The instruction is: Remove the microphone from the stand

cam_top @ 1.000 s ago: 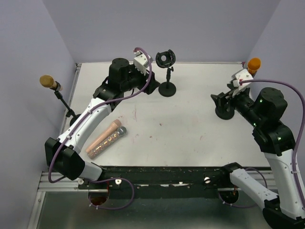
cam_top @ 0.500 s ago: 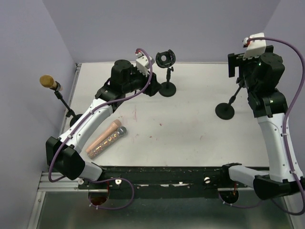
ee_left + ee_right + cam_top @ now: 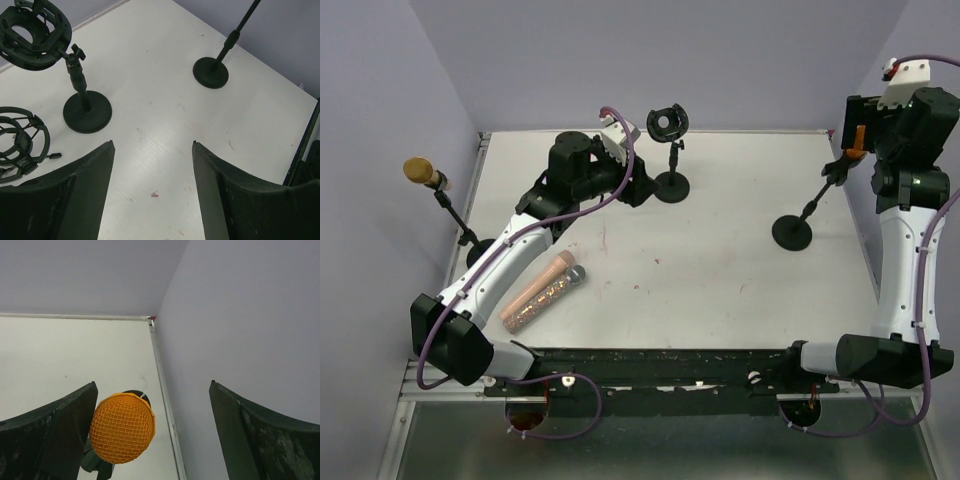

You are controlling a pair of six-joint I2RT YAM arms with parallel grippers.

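The orange microphone (image 3: 857, 140) sits at the top of a tilted black stand (image 3: 792, 233) at the right of the table. In the right wrist view its orange mesh head (image 3: 122, 427) lies between my fingers, close to the left finger (image 3: 60, 425). My right gripper (image 3: 152, 385) is open around it and is raised at the back right in the top view (image 3: 858, 118). My left gripper (image 3: 152, 144) is open and empty, well above the table near the back middle (image 3: 636, 188).
An empty shock-mount stand (image 3: 670, 125) stands at the back middle, also in the left wrist view (image 3: 35, 27), with a second shock mount (image 3: 17, 145) beside it. A pink microphone (image 3: 542, 292) lies on the table at the left. A gold-headed microphone (image 3: 418, 170) stands past the left edge. The purple wall is close on the right.
My right arm has swung across to the back right, level with the orange microphone's head. The left arm has shifted only slightly.
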